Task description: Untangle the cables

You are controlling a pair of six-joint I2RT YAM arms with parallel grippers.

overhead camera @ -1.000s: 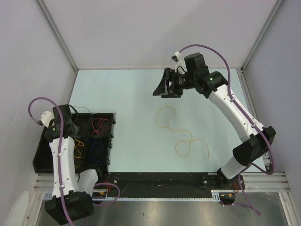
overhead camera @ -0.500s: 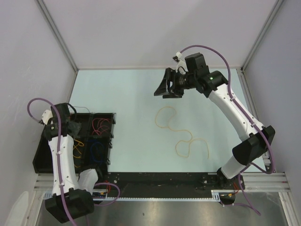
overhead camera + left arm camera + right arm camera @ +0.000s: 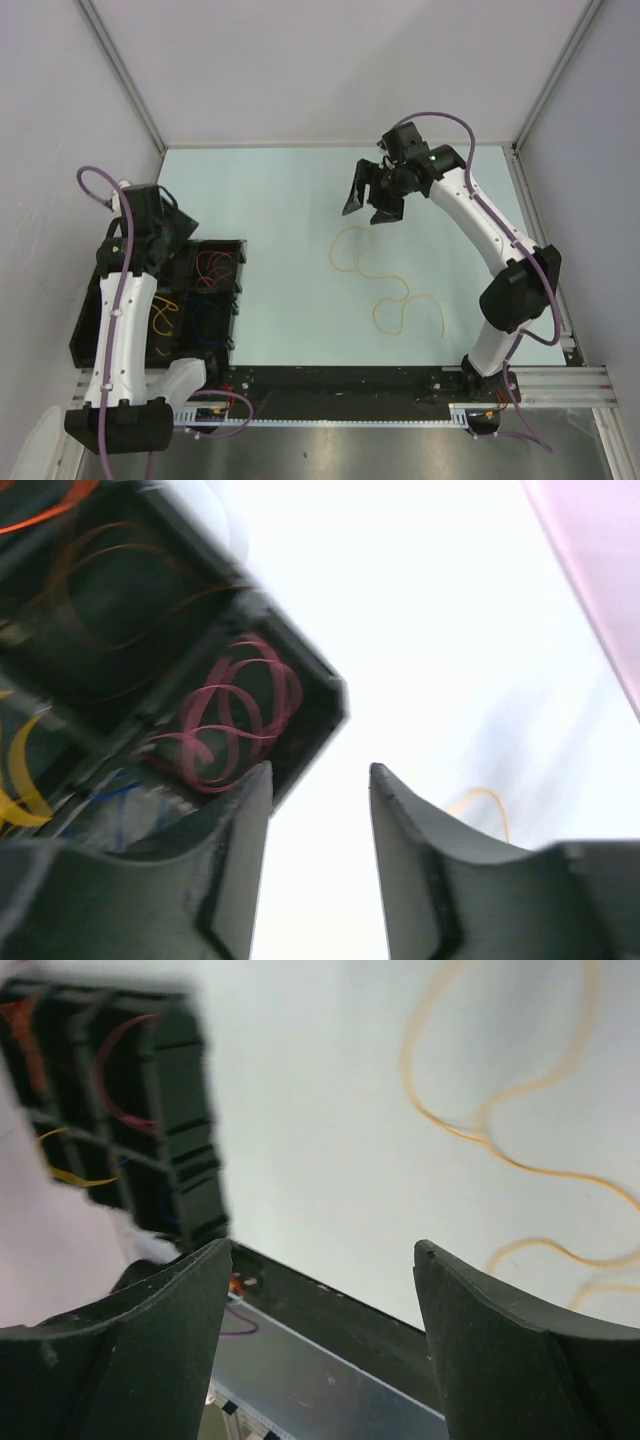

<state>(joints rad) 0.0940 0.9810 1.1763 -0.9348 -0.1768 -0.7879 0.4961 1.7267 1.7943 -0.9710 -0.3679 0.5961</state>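
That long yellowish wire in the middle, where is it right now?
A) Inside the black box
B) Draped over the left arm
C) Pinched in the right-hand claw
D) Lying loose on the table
D: the yellow-orange cable lies in loose loops on the bare table, while the right gripper hangs apart from it, open and holding nothing.

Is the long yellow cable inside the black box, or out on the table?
Out: the yellow cable lies in loose loops on the table, apart from the black box.
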